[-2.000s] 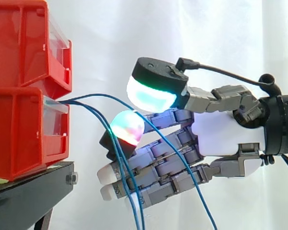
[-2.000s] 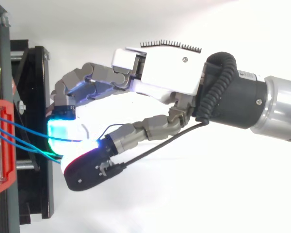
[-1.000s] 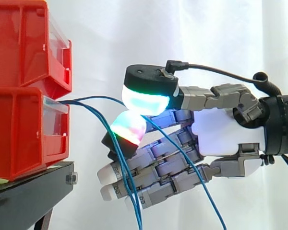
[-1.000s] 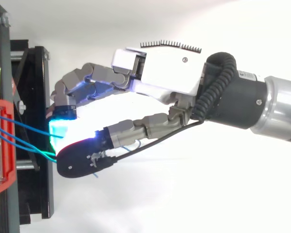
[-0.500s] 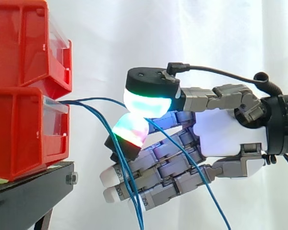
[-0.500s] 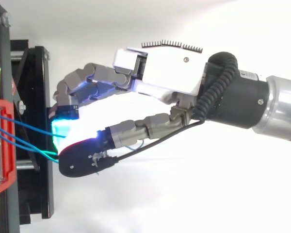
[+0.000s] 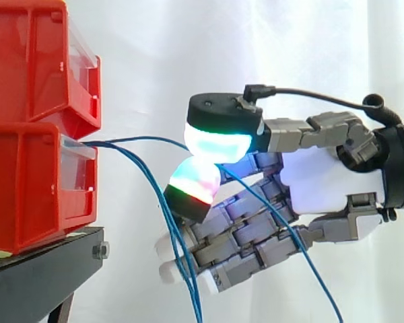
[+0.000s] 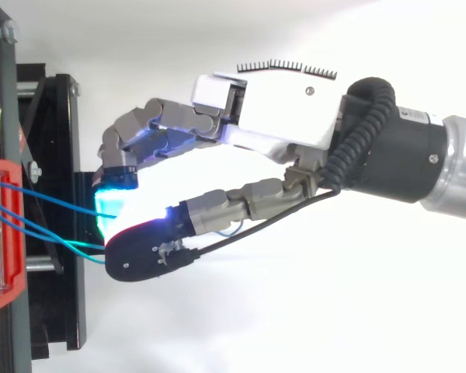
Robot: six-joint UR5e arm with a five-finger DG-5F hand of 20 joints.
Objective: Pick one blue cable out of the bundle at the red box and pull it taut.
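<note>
Several thin blue cables leave the lower red box (image 7: 27,188) at its clear front. One blue cable (image 7: 148,140) runs almost level from the box into my hand (image 7: 320,182), then drops away to the lower right in front of the fingers. The thumb's cyan-green pad presses down on a red-green fingertip (image 7: 196,183), and the cable is pinched between them. The other blue cables (image 7: 165,215) hang slack down past the lower fingers. From above, the hand (image 8: 287,116) reaches left toward the box (image 8: 1,233), with the cables (image 8: 54,203) spanning the gap.
A second red box (image 7: 34,60) is stacked on the lower one. Both rest on a black stand (image 7: 40,276) whose edge (image 8: 58,116) lies just left of the fingertips. A white curtain hangs behind.
The thumb has lowered onto the fingertip and closed on one cable. The hand has since shifted right, away from the box, carrying the cable along.
</note>
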